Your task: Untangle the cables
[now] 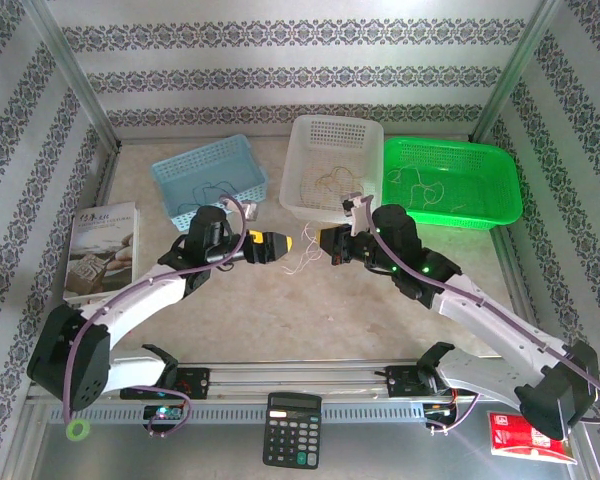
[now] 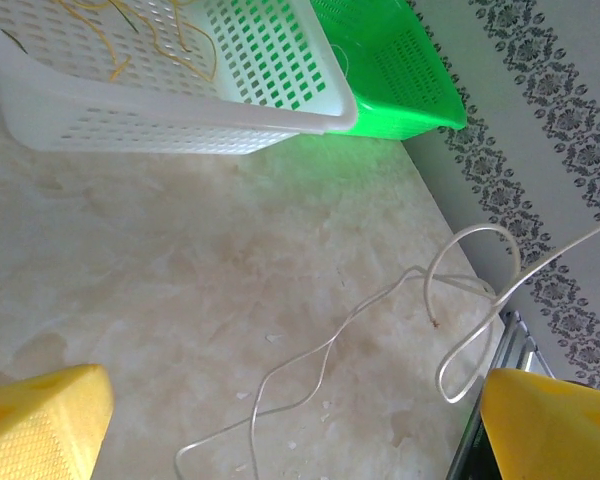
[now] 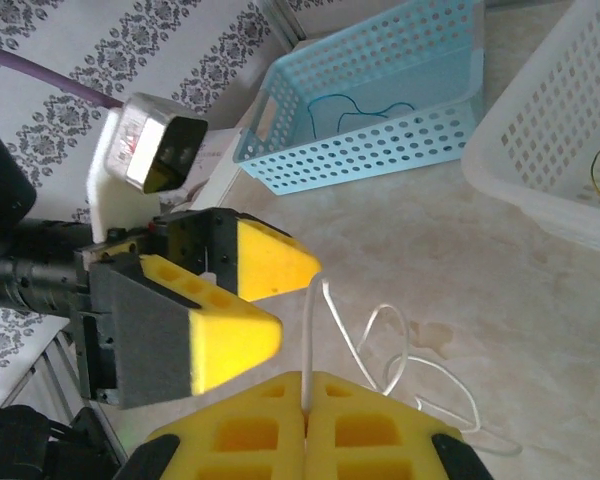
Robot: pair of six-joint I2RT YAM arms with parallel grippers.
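A white cable (image 3: 307, 335) is clamped between the closed jaws of the right gripper (image 3: 305, 385), and its loops hang in the air near the white basket (image 2: 180, 130). The left gripper (image 3: 298, 298) is held just beside it, jaws apart.

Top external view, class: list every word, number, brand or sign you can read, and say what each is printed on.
Nothing here can be read for certain.
Book cover: dark characters near the top, too small to read.
Calculator: key markings too small to read.
Red packet: white print, too blurred to read.
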